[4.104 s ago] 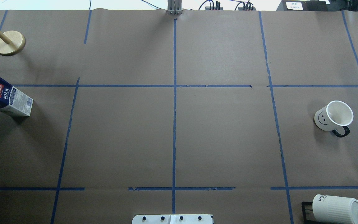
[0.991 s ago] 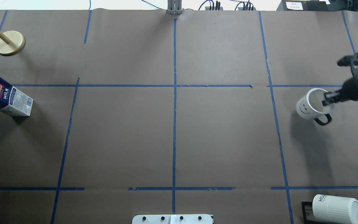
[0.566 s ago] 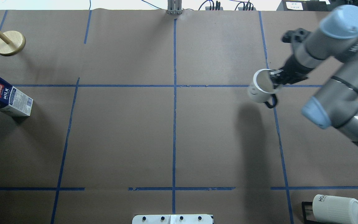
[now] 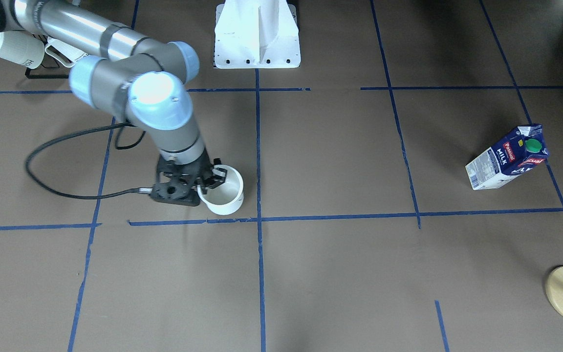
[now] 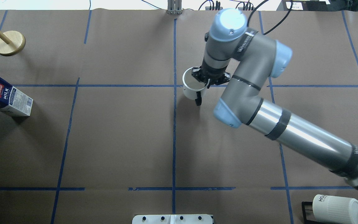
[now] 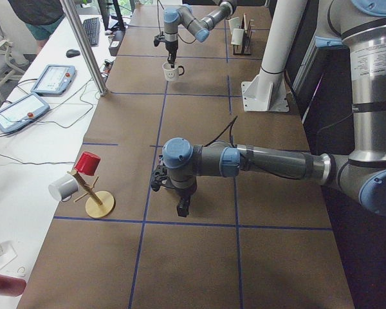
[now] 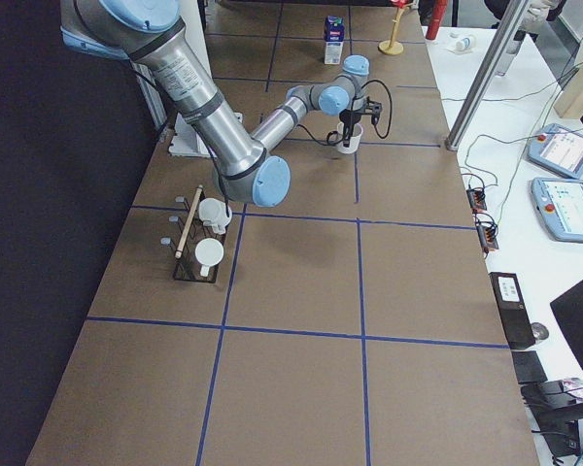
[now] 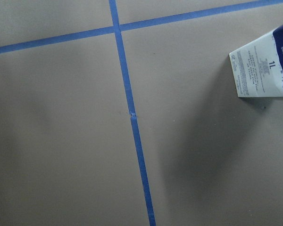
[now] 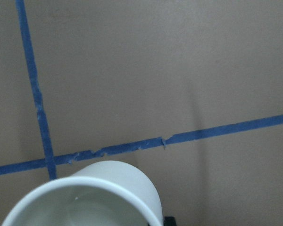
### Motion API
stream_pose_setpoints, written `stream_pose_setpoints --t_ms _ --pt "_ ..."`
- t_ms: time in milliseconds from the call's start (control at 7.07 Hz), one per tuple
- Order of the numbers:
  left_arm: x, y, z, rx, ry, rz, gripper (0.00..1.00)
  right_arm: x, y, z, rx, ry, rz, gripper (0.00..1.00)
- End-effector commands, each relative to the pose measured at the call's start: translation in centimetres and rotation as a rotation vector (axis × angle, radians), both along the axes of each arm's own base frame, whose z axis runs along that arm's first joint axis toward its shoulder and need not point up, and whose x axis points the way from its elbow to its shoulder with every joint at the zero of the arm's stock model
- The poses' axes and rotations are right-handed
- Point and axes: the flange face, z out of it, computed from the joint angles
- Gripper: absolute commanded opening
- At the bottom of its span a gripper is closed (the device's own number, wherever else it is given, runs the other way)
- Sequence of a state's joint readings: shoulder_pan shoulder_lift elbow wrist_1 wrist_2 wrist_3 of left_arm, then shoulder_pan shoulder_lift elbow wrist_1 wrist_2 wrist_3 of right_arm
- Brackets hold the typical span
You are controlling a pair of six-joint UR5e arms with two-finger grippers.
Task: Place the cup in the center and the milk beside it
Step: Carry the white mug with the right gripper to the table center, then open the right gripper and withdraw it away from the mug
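One ribbed mug [image 5: 337, 209] lettered "HO" sits at the near right corner of the table [image 5: 120, 140]. The "Pascual MILK" carton [image 5: 6, 98] stands by the left edge. The right arm extends to the table's middle, wrist pointing down. Its tool [image 5: 204, 82] pinches the rim of the cup [image 5: 191, 90] just beside the tape crossing [image 5: 174, 86]. The left tool [image 6: 183, 209] is empty; I cannot tell whether it is open or closed.

From the right wrist we see only the rim and upper wall of the cup [image 9: 85, 197]; the view's bottom edge cuts the rest. The milk [image 8: 266, 66] runs off the left wrist view's right edge. The left hand [image 6: 183, 207] is near in the left view, but we cannot tell how its jaws are set.
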State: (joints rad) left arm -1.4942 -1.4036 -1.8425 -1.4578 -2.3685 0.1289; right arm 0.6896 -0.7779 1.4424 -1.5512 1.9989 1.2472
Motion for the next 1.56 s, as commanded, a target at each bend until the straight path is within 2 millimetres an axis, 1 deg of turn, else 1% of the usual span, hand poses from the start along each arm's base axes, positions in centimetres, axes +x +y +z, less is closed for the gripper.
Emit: stream_pose_setpoints --t_ms 0,142,283,425,566,708,849,991,1132,1274,1415 --pt "0.0 0.0 0.0 -0.001 0.0 0.0 1.0 -3.3 1.9 -1.0 -0.018 0.015 0.03 0.0" --pt "0.0 0.0 0.0 -0.001 0.0 0.0 1.0 -4.0 1.9 -1.1 -0.028 0.021 0.035 0.0" --pt "0.0 0.0 0.0 -0.001 0.0 0.0 1.0 -4.3 2.1 -0.6 -0.033 0.027 0.032 0.05" --pt "0.0 0.0 0.0 -0.002 0.0 0.0 1.0 -4.7 2.1 -0.6 -0.026 0.018 0.031 0.24" --pt "0.0 0.0 0.0 -0.001 0.0 0.0 1.0 -4.6 2.2 -0.5 -0.028 0.013 0.033 0.99" --pt "0.0 0.0 0.0 -0.001 0.0 0.0 1.0 -4.5 2.0 -0.4 -0.024 0.014 0.03 1.0" --pt "0.0 0.0 0.0 -0.001 0.0 0.0 1.0 -2.9 1.1 -1.3 -0.019 -0.002 0.042 1.0" --pt "0.0 0.0 -0.1 0.002 0.0 0.0 1.0 0.9 -0.4 -2.9 -0.03 -0.016 0.061 1.0" --pt "-0.1 0.1 -0.3 0.005 -0.001 0.0 1.0 6.3 -1.5 -4.8 -0.017 -0.02 0.023 1.0" --pt "-0.1 0.0 -0.2 0.007 -0.01 0.001 1.0 12.7 -1.8 -4.7 0.007 -0.002 -0.013 1.0" --pt "0.0 -0.7 -0.9 0.021 -0.008 -0.004 1.0 19.8 -1.8 -1.5 0.064 0.019 -0.07 1.0"
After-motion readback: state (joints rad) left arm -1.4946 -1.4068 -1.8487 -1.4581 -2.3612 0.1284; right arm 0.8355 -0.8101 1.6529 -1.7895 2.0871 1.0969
